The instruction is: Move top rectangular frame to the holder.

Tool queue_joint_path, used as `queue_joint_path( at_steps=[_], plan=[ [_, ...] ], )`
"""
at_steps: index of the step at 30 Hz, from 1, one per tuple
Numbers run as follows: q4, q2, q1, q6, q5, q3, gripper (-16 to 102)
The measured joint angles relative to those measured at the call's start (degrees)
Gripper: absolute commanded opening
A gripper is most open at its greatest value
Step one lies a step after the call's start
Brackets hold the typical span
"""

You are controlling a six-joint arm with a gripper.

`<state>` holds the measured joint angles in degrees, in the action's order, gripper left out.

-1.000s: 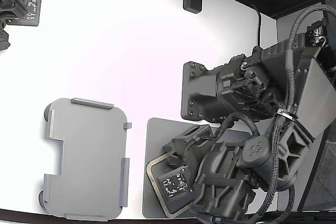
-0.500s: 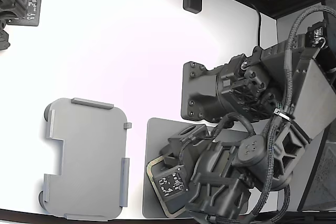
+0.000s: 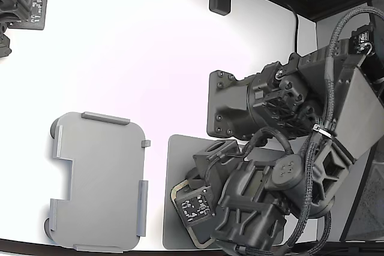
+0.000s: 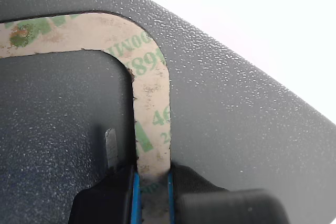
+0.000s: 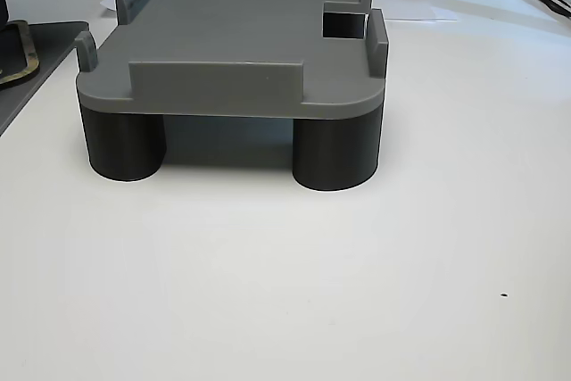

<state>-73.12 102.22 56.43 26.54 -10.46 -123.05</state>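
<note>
Right now the gripper [image 4: 152,192] has its jaws pinched on one side strip of the frame [image 4: 152,103], blue pads either side of it, near a rounded corner. Frame lies on the dark mat [image 4: 236,129], at the lower right of the exterior view under the arm [image 3: 264,196]; only one side with its two corners shows there. Whether it's lifted off the mat, can't tell. Holder [image 3: 99,181] sits well apart toward the exterior view's left on the white bench [image 3: 150,76], top bare.

Step looks like grasp-then-lift. Best: raise straight up, keep the thin frame level so it doesn't sag or peel another layer along. Holder has raised tabs [image 5: 376,40] on its edges and a notch [image 5: 343,22]; frame must drop inside the tabs. Bench between mat and holder looks open.
</note>
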Motion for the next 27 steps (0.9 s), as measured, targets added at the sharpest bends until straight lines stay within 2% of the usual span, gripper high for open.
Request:
queue_joint_path(
  at_steps=[4,8,16,21,27],
  plan=[
    [-2.64,0.0,-0.09,0.26,0.09,2.46,-11],
    [-8.53,0.0,-0.35,3.43,-0.26,8.26,-11],
    [-18.81,8.26,-1.32,19.6,-2.11,20.92,-11],
    [-18.02,12.13,-1.41,34.28,-8.09,23.38,-11],
    [-20.92,5.8,-3.34,55.28,-16.96,28.21,-11]
  ],
)
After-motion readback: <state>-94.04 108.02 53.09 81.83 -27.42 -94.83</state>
